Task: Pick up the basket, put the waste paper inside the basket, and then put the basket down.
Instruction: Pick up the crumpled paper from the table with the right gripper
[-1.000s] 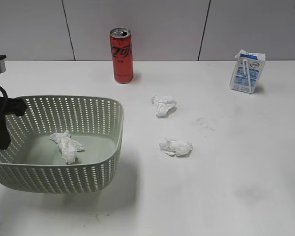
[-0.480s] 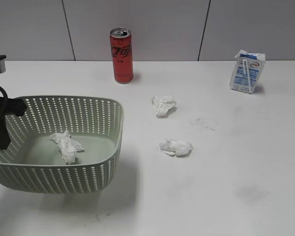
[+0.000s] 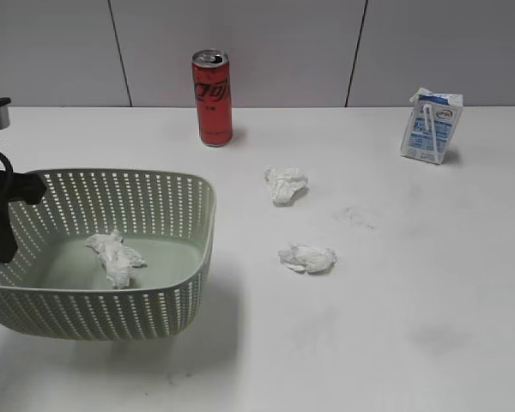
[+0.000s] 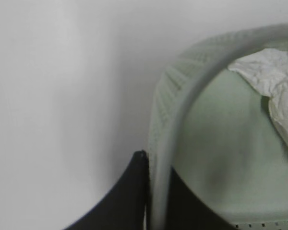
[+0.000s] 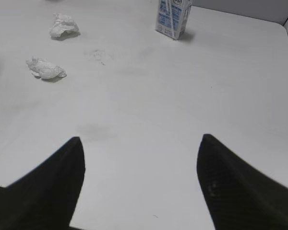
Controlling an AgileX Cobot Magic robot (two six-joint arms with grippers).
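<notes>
The sage-green basket (image 3: 154, 300) is at the left, held tilted above the table by its left end. My left gripper (image 3: 0, 232) is shut on the basket's rim (image 4: 182, 110), one finger outside and one inside. One white paper wad (image 3: 113, 255) lies inside the basket and also shows in the left wrist view (image 4: 278, 91). Two more wads lie on the table: a far one (image 3: 285, 183) (image 5: 63, 25) and a near one (image 3: 307, 257) (image 5: 45, 68). My right gripper (image 5: 141, 158) is open and empty above bare table, out of the exterior view.
A red drink can (image 3: 212, 96) stands at the back centre. A blue-and-white drink carton (image 3: 432, 124) (image 5: 173, 17) stands at the back right. A grey wall runs behind the white table (image 3: 395, 326).
The basket has stayed still with the left gripper. The dark arm part at the top right corner has left the exterior view.
</notes>
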